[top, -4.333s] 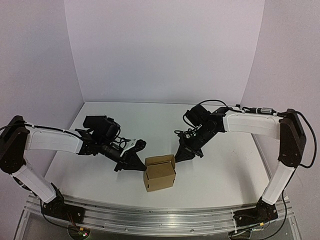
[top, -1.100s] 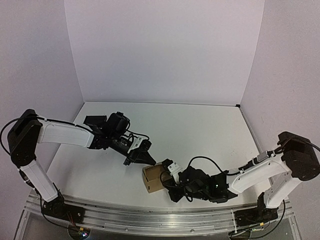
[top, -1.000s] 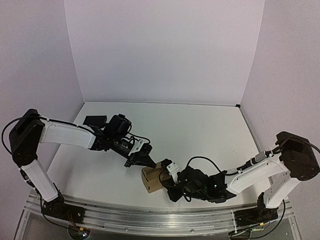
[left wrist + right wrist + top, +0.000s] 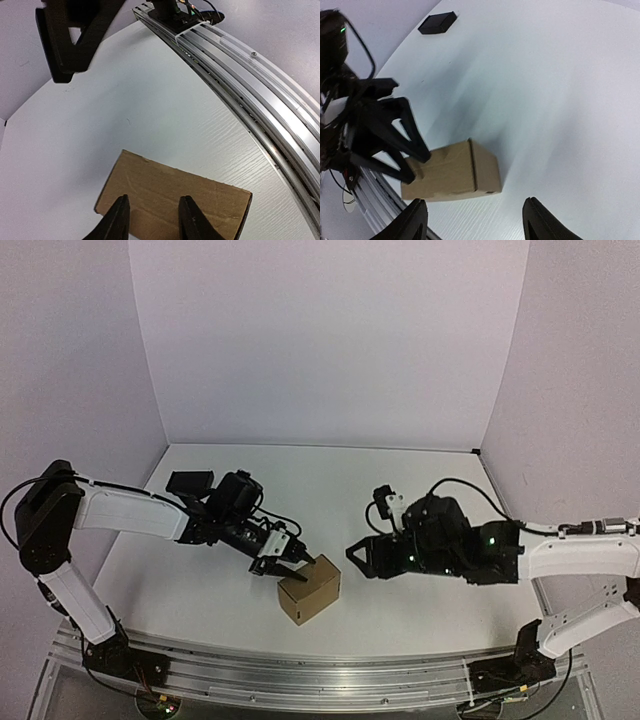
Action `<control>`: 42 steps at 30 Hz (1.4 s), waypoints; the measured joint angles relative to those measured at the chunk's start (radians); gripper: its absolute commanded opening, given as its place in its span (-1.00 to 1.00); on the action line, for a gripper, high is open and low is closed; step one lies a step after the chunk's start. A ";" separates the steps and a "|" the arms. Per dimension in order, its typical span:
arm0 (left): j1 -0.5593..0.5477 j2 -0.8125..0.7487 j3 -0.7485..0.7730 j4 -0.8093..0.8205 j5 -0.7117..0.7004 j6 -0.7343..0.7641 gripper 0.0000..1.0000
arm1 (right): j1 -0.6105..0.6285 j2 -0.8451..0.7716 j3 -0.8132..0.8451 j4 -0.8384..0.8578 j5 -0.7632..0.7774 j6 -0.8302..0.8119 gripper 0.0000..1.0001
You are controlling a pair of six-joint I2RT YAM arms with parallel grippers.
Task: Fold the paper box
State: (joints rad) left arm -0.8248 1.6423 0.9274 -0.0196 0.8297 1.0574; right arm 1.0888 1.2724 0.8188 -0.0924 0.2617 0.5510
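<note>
The paper box (image 4: 310, 592) is a small closed brown cuboid standing on the white table near the front edge. My left gripper (image 4: 290, 565) is at its upper left corner, open, both fingertips resting on or just above the box top (image 4: 175, 197) with nothing between them. In the left wrist view the gripper (image 4: 153, 207) shows its tips apart over the cardboard. My right gripper (image 4: 358, 558) hangs open to the right of the box, apart from it. The right wrist view shows the box (image 4: 455, 172) ahead of the wide-open right gripper (image 4: 477, 222), with the left fingers (image 4: 402, 145) at the box's far end.
A small black block (image 4: 190, 481) lies at the back left of the table, also in the right wrist view (image 4: 437, 22). The aluminium rail (image 4: 300, 680) runs along the near edge, close to the box (image 4: 240, 75). White walls enclose the table.
My right arm has lifted away from the box's front and swung to its right, opening. The left gripper has opened at the box top. The box is now free of the right gripper.
</note>
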 measured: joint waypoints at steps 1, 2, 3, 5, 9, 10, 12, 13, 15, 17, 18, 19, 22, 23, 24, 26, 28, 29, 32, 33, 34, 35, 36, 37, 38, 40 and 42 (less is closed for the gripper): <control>0.011 -0.010 0.006 0.001 0.004 -0.019 0.22 | -0.051 0.022 0.045 -0.037 -0.035 0.010 0.48; 0.027 -0.024 0.013 -0.001 0.011 -0.043 0.31 | -0.094 0.050 0.090 -0.068 -0.066 0.016 0.53; 0.042 -0.038 0.019 -0.004 0.017 -0.055 0.37 | -0.133 0.082 0.137 -0.097 -0.099 0.027 0.56; 0.077 -0.069 0.036 -0.038 0.030 -0.069 0.47 | -0.193 0.175 0.259 -0.171 -0.178 0.046 0.61; 0.116 -0.110 0.052 -0.119 0.019 -0.059 0.68 | -0.231 0.334 0.443 -0.291 -0.306 0.090 0.70; 0.117 -0.118 0.042 -0.135 0.010 -0.059 0.76 | -0.235 0.380 0.492 -0.328 -0.336 0.106 0.71; 0.117 -0.136 -0.003 -0.138 -0.023 -0.095 0.98 | -0.238 0.458 0.567 -0.377 -0.384 0.132 0.71; 0.115 -0.143 -0.029 -0.131 -0.041 -0.126 0.99 | -0.238 0.499 0.599 -0.400 -0.409 0.143 0.70; 0.112 -0.154 -0.085 -0.105 -0.092 -0.230 0.99 | -0.239 0.544 0.621 -0.429 -0.443 0.164 0.66; 0.111 -0.162 -0.132 -0.073 -0.139 -0.342 0.99 | -0.239 0.574 0.628 -0.456 -0.468 0.182 0.65; 0.110 -0.167 -0.153 -0.056 -0.159 -0.395 0.99 | -0.239 0.588 0.629 -0.468 -0.479 0.192 0.65; 0.105 -0.177 -0.174 -0.037 -0.178 -0.449 0.99 | -0.239 0.598 0.629 -0.478 -0.488 0.204 0.65; 0.075 -0.235 -0.241 0.027 -0.231 -0.588 0.99 | -0.239 0.613 0.629 -0.497 -0.509 0.242 0.64; 0.056 -0.262 -0.259 0.042 -0.247 -0.638 0.99 | -0.239 0.613 0.629 -0.498 -0.512 0.257 0.64; 0.042 -0.281 -0.268 0.052 -0.258 -0.676 0.99 | -0.239 0.613 0.629 -0.495 -0.514 0.272 0.65; 0.010 -0.307 -0.262 0.062 -0.275 -0.772 0.99 | -0.239 0.613 0.628 -0.482 -0.515 0.304 0.67; -0.005 -0.303 -0.224 0.054 -0.288 -0.847 0.99 | -0.239 0.613 0.623 -0.472 -0.508 0.330 0.68; -0.009 -0.292 -0.191 0.045 -0.294 -0.879 0.99 | -0.239 0.613 0.617 -0.466 -0.498 0.343 0.69; -0.015 -0.233 -0.069 0.002 -0.311 -0.946 0.99 | -0.239 0.607 0.587 -0.456 -0.465 0.368 0.73; -0.017 -0.218 -0.041 -0.010 -0.314 -0.955 0.99 | -0.239 0.601 0.574 -0.455 -0.451 0.373 0.75; -0.021 -0.205 -0.016 -0.024 -0.321 -0.962 0.99 | -0.239 0.593 0.560 -0.455 -0.435 0.378 0.77; -0.029 -0.197 0.000 -0.042 -0.332 -0.965 0.99 | -0.240 0.581 0.545 -0.454 -0.418 0.381 0.79; -0.039 -0.193 0.008 -0.058 -0.343 -0.968 0.99 | -0.240 0.566 0.530 -0.454 -0.398 0.382 0.81; -0.055 -0.189 0.014 -0.076 -0.356 -0.972 0.99 | -0.242 0.547 0.514 -0.456 -0.379 0.381 0.83; -0.076 -0.178 0.022 -0.099 -0.370 -0.974 0.99 | -0.243 0.527 0.503 -0.458 -0.359 0.381 0.85; -0.115 -0.152 0.039 -0.134 -0.394 -0.977 0.99 | -0.247 0.477 0.476 -0.454 -0.310 0.368 0.87; -0.149 -0.111 0.064 -0.168 -0.415 -0.980 0.99 | -0.255 0.425 0.447 -0.449 -0.262 0.359 0.88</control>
State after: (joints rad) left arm -0.9739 1.5314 0.9918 -0.1876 0.4143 0.0778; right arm 0.8335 1.6977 1.2663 -0.5414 0.0001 0.9098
